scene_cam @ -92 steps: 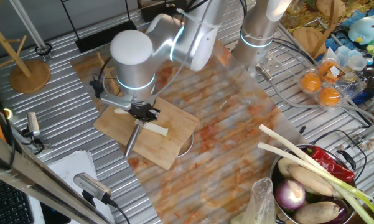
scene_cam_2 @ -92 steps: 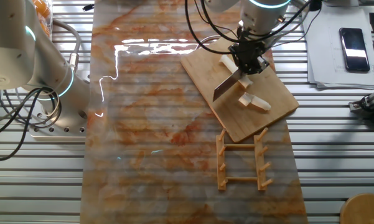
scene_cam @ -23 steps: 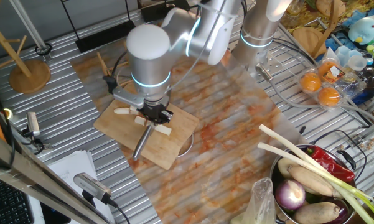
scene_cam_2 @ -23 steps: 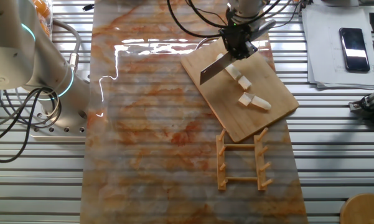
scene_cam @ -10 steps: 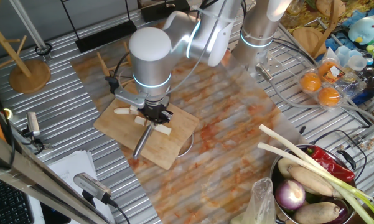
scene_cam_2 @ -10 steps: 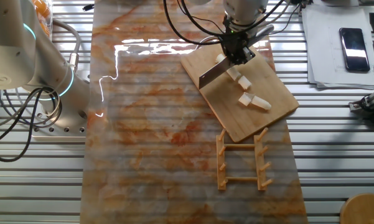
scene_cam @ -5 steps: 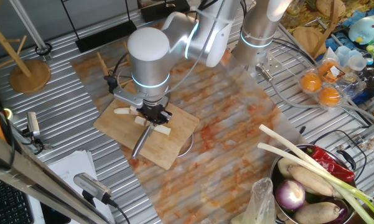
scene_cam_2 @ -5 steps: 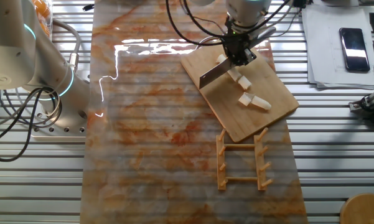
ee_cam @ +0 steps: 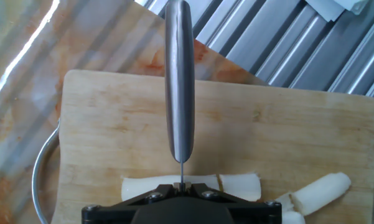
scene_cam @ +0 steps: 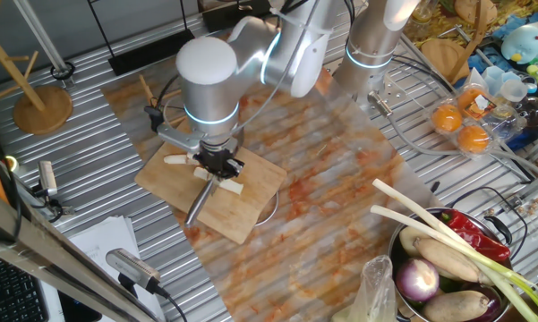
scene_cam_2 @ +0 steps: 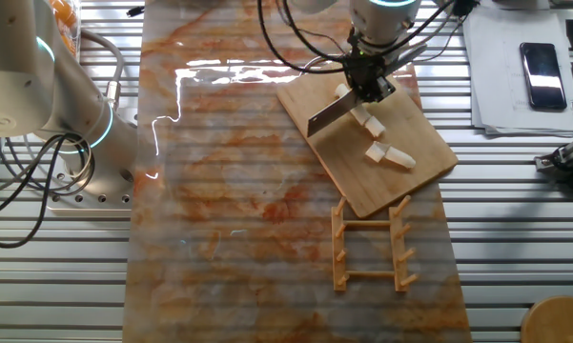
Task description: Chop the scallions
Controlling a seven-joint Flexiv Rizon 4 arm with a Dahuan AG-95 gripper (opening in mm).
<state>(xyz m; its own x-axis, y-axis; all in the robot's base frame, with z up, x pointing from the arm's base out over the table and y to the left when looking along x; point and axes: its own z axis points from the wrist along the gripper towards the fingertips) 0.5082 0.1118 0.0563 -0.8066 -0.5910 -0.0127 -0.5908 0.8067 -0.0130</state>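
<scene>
The scallions are pale cream chunks on a wooden cutting board [scene_cam: 243, 224]. One chunk [scene_cam: 175, 160] lies left of my gripper [scene_cam: 217, 165] and another [scene_cam: 233, 186] lies right of it. In the other fixed view, chunks [scene_cam_2: 386, 155] lie on the board [scene_cam_2: 405, 186] beside my gripper [scene_cam_2: 365, 84]. My gripper is shut on a steel knife [scene_cam_2: 324, 114]. In the hand view the knife [ee_cam: 179, 81] points away from my gripper [ee_cam: 182, 185], directly above a scallion stalk [ee_cam: 146, 185] with cut chunks [ee_cam: 317, 190] to its right. I cannot tell whether the blade touches it.
A wooden rack [scene_cam_2: 370, 243] lies next to the board. A metal bowl [scene_cam: 440, 217] at the right holds long green-leaved stalks [scene_cam: 430, 219], an onion and a chilli. A wooden stand [scene_cam: 40, 107] is at the far left. A phone [scene_cam_2: 542, 62] lies on papers. A second arm's base [scene_cam_2: 76, 124] stands by the mat.
My gripper and the knife have shifted slightly along the stalk over the last second. The scallion chunks have not moved.
</scene>
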